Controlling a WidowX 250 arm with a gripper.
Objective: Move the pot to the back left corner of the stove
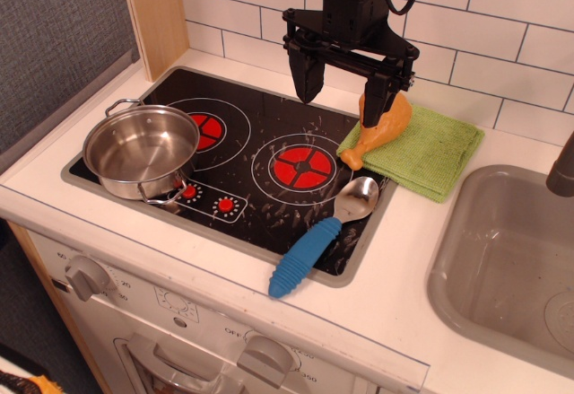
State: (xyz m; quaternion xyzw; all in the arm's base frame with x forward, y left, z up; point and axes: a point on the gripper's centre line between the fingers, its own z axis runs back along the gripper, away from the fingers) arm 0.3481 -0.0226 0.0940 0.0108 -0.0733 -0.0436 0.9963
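The pot (141,153) is a shiny steel round pot with two wire loop handles. It sits upright and empty at the front left of the stove (242,98), partly covering the left red burner (204,128). The gripper (343,89) hangs open and empty above the stove's back right edge, well to the right of the pot and apart from it. Its two black fingers (308,75) point down.
A blue-handled metal spoon (323,235) lies across the stove's front right corner. An orange toy chicken leg (381,129) rests on a green cloth (421,150) right of the stove. A grey sink (507,264) is at the far right. A tiled wall stands behind.
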